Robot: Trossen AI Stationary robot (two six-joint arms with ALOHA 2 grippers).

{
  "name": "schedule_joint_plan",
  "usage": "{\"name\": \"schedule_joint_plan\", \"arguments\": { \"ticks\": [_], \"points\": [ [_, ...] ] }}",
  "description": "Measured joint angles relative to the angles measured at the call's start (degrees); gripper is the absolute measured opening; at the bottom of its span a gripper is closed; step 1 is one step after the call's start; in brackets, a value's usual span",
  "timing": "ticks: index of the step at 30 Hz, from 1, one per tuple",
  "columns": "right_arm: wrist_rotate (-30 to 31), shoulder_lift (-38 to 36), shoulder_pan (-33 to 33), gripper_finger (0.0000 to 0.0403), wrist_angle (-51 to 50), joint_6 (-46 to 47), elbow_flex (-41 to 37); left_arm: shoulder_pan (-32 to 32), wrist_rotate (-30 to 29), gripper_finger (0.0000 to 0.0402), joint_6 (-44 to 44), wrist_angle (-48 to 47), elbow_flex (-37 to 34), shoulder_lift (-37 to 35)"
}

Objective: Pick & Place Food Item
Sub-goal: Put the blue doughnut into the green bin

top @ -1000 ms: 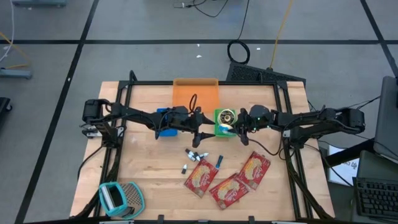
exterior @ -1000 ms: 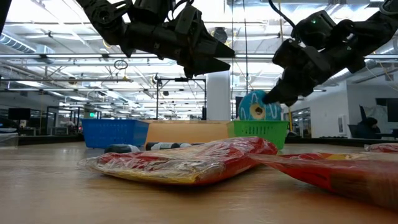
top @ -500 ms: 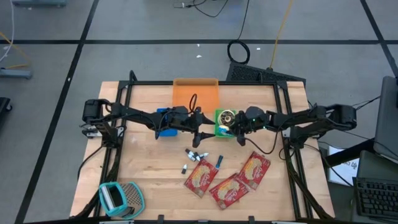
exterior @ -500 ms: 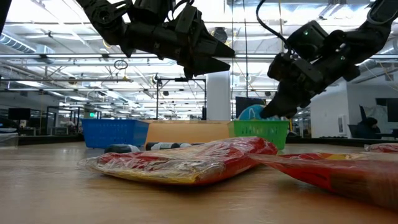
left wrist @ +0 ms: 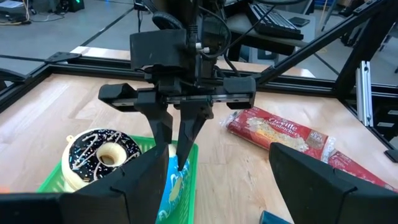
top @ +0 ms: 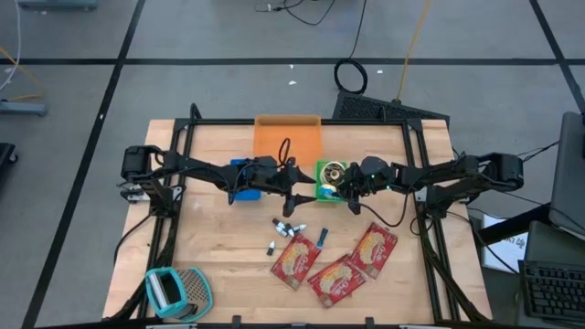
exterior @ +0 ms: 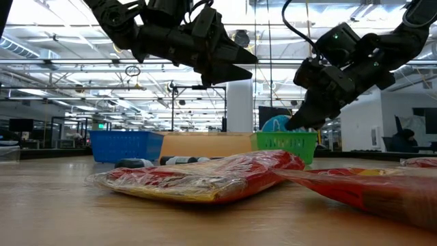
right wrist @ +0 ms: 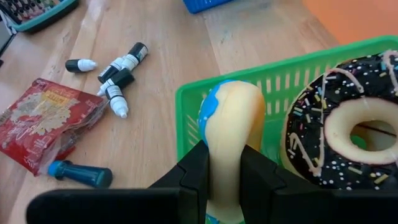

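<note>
**Blue-iced donut going down into the green basket**

You are looking at a wooden table (top: pixel 210 247) with two dark arms meeting over its middle. The right gripper (right wrist: pixel 225 163) is clamped on a blue-iced donut (right wrist: pixel 226 134), holding it on edge. Over the last second this gripper has been sinking from above the green basket (top: pixel 323 190) down to its rim, and for the last half second it is hardly moving at all. In the low view the donut (exterior: pixel 278 124) is now showing only as a small blue arc behind the basket wall (exterior: pixel 285 141), where earlier most of its disc stood clear above.

Inside the basket, a chocolate donut with sprinkles (right wrist: pixel 346 127) is lying flat, just beside the held one.

The left gripper (top: pixel 294 189) is hanging near the basket with its jaws wide apart and nothing between them; it has not been moving.

The placing looks nearly finished: the donut seems to be within the basket walls, so letting go appears to be what remains. Red snack packets (top: pixel 336 260) and small bottles (top: pixel 291 228) are lying untouched on the near side of the table.
</note>
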Motion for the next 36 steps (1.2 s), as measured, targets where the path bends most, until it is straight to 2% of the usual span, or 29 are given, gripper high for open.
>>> {"name": "schedule_joint_plan", "arguments": {
  "ticks": [5,8,14,19,31,36],
  "points": [
    [0.24,-0.35,0.0,0.0072,0.09,-1.57,0.0,0.0,0.0,0.0278,0.0,-0.02,0.0,0.0],
    [2.68,-0.52,0.0,0.0102,0.33,-2.43,0.0,0.0,0.0,0.0278,0.0,-0.06,0.0,0.0],
    [2.88,-0.51,-0.02,0.0169,0.14,-4.04,0.0,-0.02,0.0,0.0278,0.0,-0.09,0.0,0.0],
    [3.0,-0.51,-0.02,0.0201,0.1,-4.14,0.0,0.0,0.0,0.0278,0.02,-0.09,0.0,0.0],
    [12.12,-4.74,1.3,0.0198,-0.75,-5.61,0.0,0.0,0.0,0.0278,0.02,-0.13,0.0,0.0],
    [19.37,-7.72,3.51,0.0197,-2.89,-8.17,0.0,0.0,0.0,0.0278,0.02,-0.15,0.0,0.0]
  ]
}}
